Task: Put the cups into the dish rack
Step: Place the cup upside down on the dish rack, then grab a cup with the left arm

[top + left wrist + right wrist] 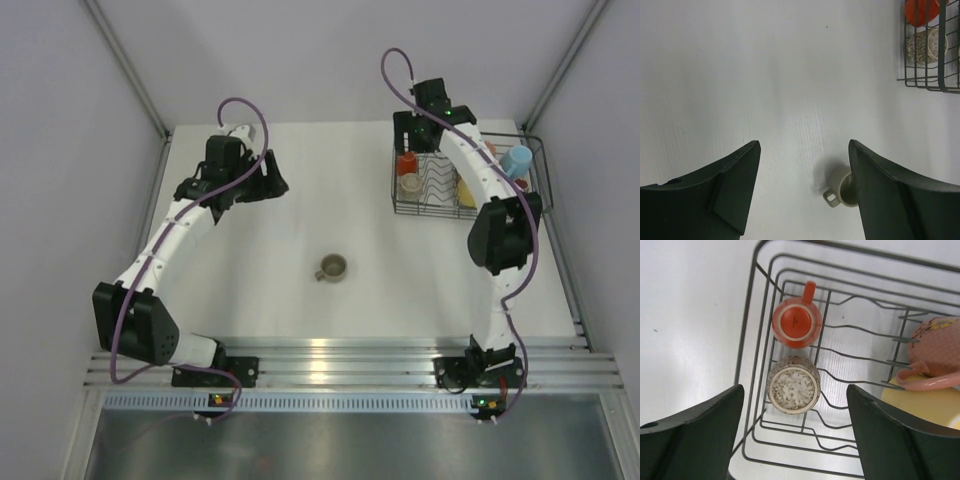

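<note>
One grey-olive cup (332,267) stands upright on the table's middle; in the left wrist view this cup (841,186) is partly hidden behind my right finger. My left gripper (274,181) hangs open and empty at the back left, well away from it. The black wire dish rack (432,210) sits at the back right. My right gripper (796,390) is open above the rack's left end, its fingers wide of an upside-down speckled cup (793,391). An orange cup (796,322), a pink cup (937,352) and a yellow cup (927,407) also sit in the rack (747,365).
A light blue cup (517,160) shows at the rack's right end, beside my right arm's elbow (503,235). The arm lies across the rack's middle. Metal rails (330,360) run along the near table edge, and grey walls close off the back and sides.
</note>
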`<action>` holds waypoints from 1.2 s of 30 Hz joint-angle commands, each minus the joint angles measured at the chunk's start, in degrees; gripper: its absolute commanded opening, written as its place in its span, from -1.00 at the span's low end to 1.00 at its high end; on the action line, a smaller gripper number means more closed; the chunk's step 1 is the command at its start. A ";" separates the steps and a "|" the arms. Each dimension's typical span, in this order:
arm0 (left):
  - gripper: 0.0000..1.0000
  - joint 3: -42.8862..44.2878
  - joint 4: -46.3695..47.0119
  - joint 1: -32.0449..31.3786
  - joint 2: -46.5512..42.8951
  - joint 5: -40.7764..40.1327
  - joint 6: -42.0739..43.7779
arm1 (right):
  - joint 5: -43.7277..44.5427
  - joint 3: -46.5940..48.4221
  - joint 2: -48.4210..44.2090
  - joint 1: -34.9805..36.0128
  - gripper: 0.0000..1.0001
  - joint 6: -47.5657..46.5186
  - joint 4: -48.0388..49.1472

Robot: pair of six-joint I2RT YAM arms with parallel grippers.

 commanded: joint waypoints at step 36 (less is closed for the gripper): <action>0.43 -12.55 3.06 -22.69 5.42 -2.90 5.37 | -2.14 -34.73 -37.90 -0.63 0.65 7.78 13.80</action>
